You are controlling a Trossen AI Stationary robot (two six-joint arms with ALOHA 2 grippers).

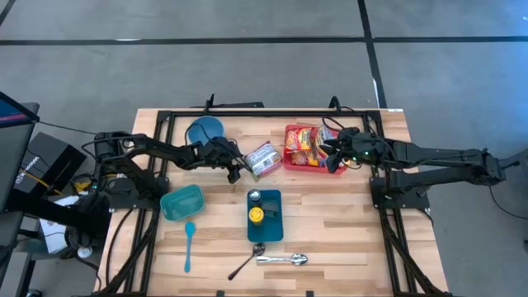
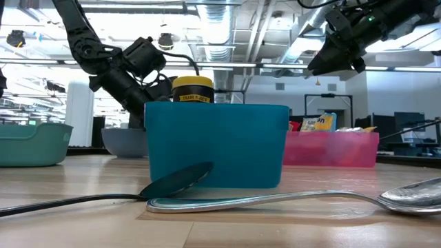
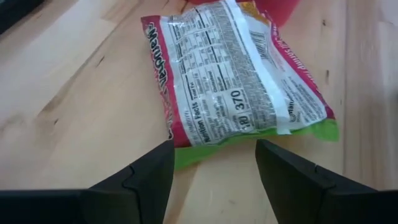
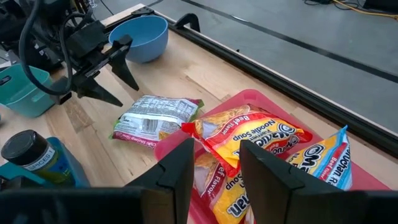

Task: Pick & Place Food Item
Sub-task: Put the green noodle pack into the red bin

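Note:
A red, white and green noodle packet [image 3: 236, 74] lies flat on the wooden table [image 1: 330, 223], back side up, just left of the red tray [image 1: 286, 148]. My left gripper [image 3: 214, 168] is open and low, slanting down at the packet's green end [image 3: 205, 152]; its fingers stand short of that end and touch nothing. The red tray [image 4: 261, 96] holds several more noodle packets [image 4: 249, 137]. My right gripper [image 4: 214, 168] hangs open above the tray's right part with nothing between its fingers. In the low view it shows high up [image 2: 331, 65].
A blue bowl [image 1: 206, 130] stands behind the left gripper, and a teal container [image 1: 181, 203] sits nearer the front. A blue tray [image 1: 268, 231] holds a yellow-lidded jar [image 1: 256, 214]. A blue spoon [image 1: 189, 245], a black spoon [image 1: 246, 264] and a metal spoon [image 1: 282, 260] lie near the front edge.

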